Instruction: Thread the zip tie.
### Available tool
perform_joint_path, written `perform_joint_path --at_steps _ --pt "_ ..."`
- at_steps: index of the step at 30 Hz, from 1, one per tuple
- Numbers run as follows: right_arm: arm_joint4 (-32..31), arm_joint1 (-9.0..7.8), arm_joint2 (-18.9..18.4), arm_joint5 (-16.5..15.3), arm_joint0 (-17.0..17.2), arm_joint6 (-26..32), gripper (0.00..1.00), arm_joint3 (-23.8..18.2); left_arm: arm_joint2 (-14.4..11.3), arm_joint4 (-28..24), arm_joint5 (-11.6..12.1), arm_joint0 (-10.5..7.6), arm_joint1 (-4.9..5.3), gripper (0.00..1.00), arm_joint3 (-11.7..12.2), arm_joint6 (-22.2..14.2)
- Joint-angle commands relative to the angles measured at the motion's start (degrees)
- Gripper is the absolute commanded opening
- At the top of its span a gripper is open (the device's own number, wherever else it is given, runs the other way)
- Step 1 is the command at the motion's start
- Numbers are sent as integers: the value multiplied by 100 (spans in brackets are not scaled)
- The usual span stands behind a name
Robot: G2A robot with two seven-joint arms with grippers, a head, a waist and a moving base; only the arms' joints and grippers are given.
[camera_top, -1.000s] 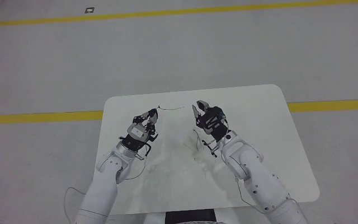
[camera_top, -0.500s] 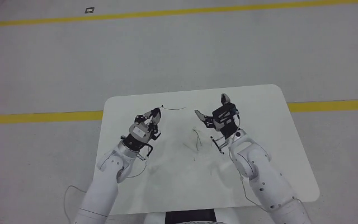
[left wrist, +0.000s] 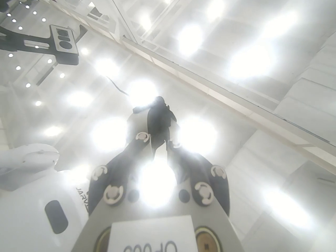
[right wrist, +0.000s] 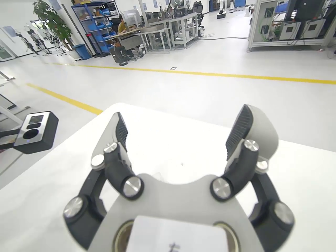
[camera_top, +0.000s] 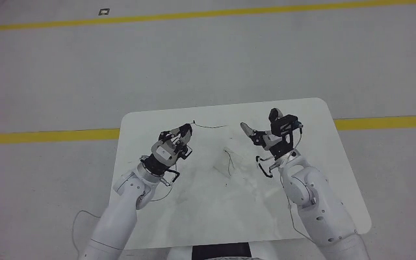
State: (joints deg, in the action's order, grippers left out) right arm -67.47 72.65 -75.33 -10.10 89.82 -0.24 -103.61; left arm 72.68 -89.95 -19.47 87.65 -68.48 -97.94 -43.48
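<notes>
well, from the top i see my left gripper [camera_top: 184, 134] pinched shut on one end of the zip tie [camera_top: 209, 125]. its thin tail runs toward the right gripper [camera_top: 261, 122] but stops short of its fingers. on the left wrist, the tie pokes out past the closed fingertips. on the right wrist, the fingers stand wide apart above the white table [right wrist: 302, 174].

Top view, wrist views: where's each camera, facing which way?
Top view: above the arms, looking down at the table; left pincer and right pincer show.
Left wrist view: on the left wrist, aimed up at ceiling lights; left pincer shut on the zip tie.
Right wrist view: on the right wrist, facing across the table toward workbenches; right pincer open.
Shared: zip tie, in top and left wrist views.
</notes>
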Motion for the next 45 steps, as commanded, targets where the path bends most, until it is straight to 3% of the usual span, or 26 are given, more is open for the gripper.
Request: perform_joint_path --at_steps 1,3,6,8,45 --pt "366 24 6 96 33 -115 100 -45 -36 0 -1 6 -6 0 -104 4" --pt "427 26 -31 148 48 -116 100 -93 -36 0 -1 18 -6 0 -184 -94" --pt "1004 44 -143 221 141 -209 100 -216 -7 0 -1 6 1 0 -271 -250" --pt "1240 47 -162 82 165 -236 100 -276 -41 0 -1 2 17 0 -290 -336" --pt "1240 47 -162 82 165 -236 100 -276 -41 0 -1 2 17 0 -290 -336"
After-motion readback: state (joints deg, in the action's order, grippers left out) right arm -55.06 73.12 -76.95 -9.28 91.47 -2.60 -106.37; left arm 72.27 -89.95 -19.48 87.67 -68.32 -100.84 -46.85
